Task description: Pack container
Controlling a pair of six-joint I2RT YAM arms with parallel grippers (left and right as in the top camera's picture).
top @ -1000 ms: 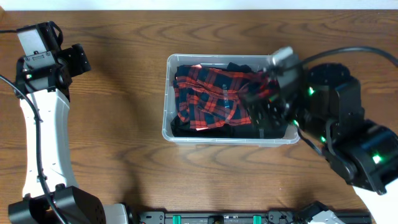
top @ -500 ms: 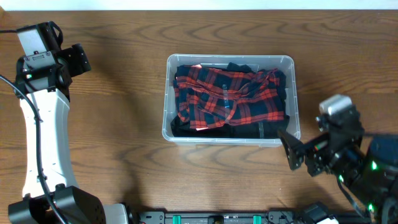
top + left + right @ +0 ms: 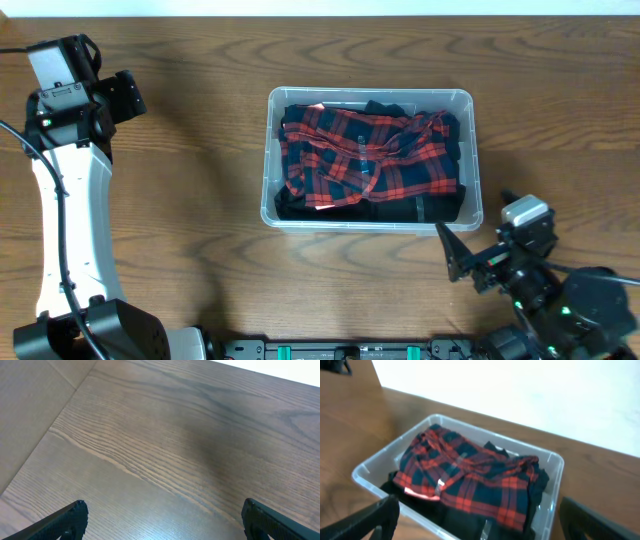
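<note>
Overhead, my right gripper (image 3: 462,265) sits just off the near right corner of the container (image 3: 268,160), not touching it. My left gripper (image 3: 122,96) is well apart at the far left of the table (image 3: 200,240). I count one container, holding one red plaid shirt (image 3: 370,160) over dark clothing (image 3: 420,208). Left wrist: two fingers (image 3: 70,516) spread wide above wood grain. Right wrist: both fingers (image 3: 367,519) spread too, with the container ahead and the shirt heaped on the dark fabric.

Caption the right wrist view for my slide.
Container holds red plaid garment over dark clothes, framed by open right gripper.
</note>
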